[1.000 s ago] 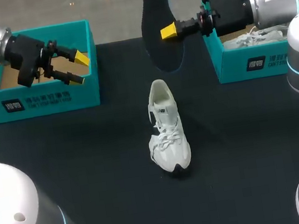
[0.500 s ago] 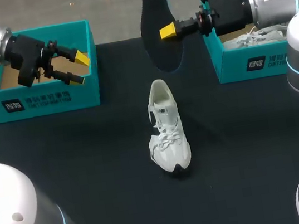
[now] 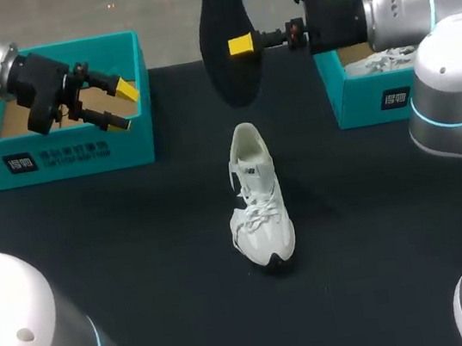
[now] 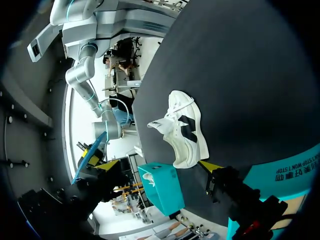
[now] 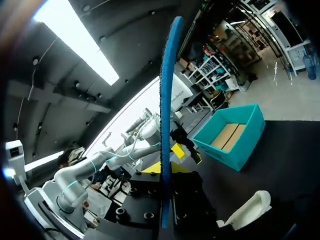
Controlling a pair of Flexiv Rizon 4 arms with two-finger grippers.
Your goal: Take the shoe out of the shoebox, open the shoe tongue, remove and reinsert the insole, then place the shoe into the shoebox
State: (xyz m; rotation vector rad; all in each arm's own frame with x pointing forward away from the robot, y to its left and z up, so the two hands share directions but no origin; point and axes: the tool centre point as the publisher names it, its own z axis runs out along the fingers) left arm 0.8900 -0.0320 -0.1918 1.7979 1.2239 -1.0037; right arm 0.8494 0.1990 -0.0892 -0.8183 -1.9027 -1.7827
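overhead, a black matte table (image 3: 140, 265), with a teal shoebox at each far corner. left shoebox (image 3: 62, 150) open, showing a bare brown floor. right shoebox (image 3: 367, 92) open too, with a second pale shoe (image 3: 388, 58) lying inside. near the middle of the cloth, well apart from both boxes, the white shoe (image 3: 260, 208): upright on its sole, toe toward the robot, heel opening toward the far edge, laces loose.

reaching in from the far left, the left arm, wrist tilted down over the left shoebox. left gripper (image 3: 121, 107) above the box's near right corner, fingers spread wide, nothing between them.

coming in level from the right, over the right shoebox and past it toward the middle, the right arm. right gripper (image 3: 240, 45) pinched onto the dark insole (image 3: 225, 43) about a third of the way up its length. insole held in the air, standing on end, beyond the shoe's heel and clear of it; seen edge-on from the right wrist, a thin blue strip rising straight up from the fingers.
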